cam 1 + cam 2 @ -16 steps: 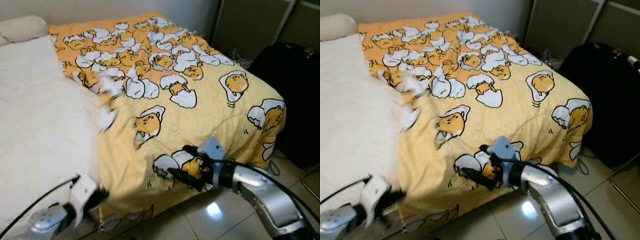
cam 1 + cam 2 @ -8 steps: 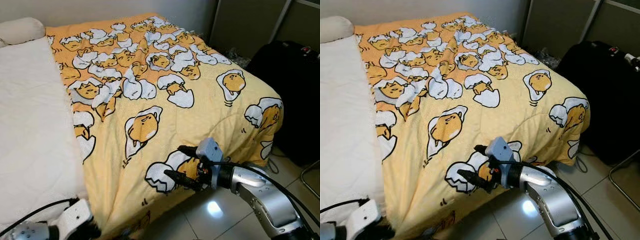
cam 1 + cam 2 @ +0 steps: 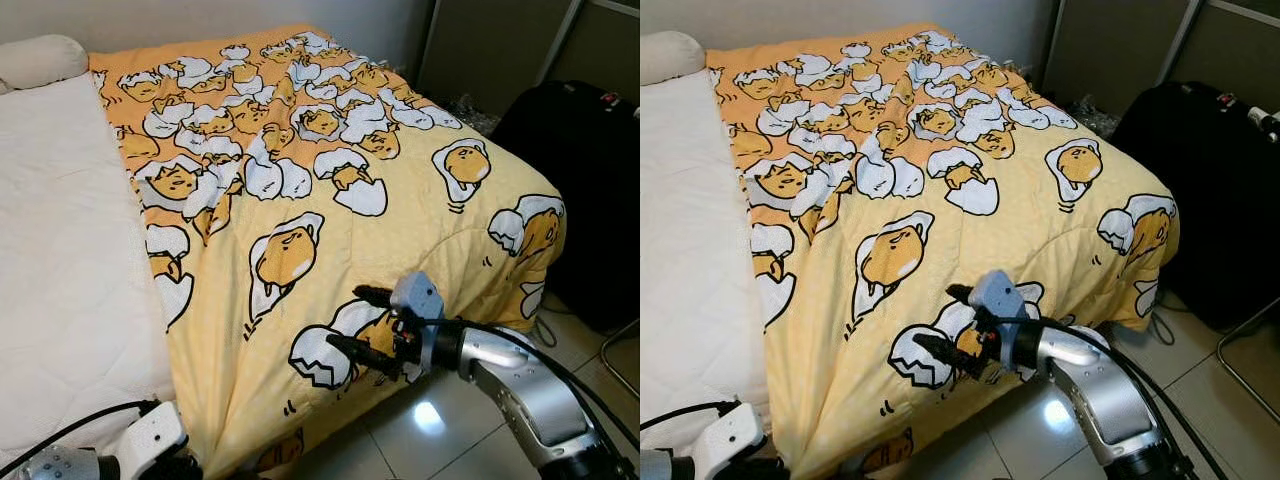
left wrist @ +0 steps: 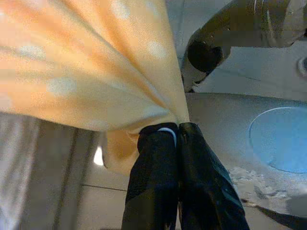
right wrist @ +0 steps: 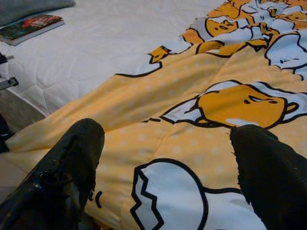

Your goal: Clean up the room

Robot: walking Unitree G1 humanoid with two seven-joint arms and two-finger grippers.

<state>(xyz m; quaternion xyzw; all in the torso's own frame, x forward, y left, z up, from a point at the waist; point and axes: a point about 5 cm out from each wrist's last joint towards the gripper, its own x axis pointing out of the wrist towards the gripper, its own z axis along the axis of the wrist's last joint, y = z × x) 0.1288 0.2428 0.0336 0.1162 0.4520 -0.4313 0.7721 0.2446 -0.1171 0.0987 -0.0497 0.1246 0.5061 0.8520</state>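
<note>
A yellow blanket (image 3: 330,170) printed with egg cartoons covers the right half of the bed and hangs over its foot. My left gripper (image 4: 177,127) is shut on a bunched corner of that blanket, low at the bed's near edge (image 3: 170,462). Over the blanket's foot edge my right gripper (image 3: 357,322) stands open, its two black fingers (image 5: 72,163) spread above the fabric and holding nothing.
Bare white mattress (image 3: 60,230) lies on the left with a pillow (image 3: 40,60) at the head. A book (image 5: 31,28) rests on the mattress. A black bag (image 3: 580,180) stands to the right of the bed. Glossy tiled floor (image 3: 420,440) runs along the foot.
The blanket's left edge, blurred and folded a second ago, now lies spread flat over the mattress. My left gripper has drawn back with its corner. The right gripper has barely moved.
</note>
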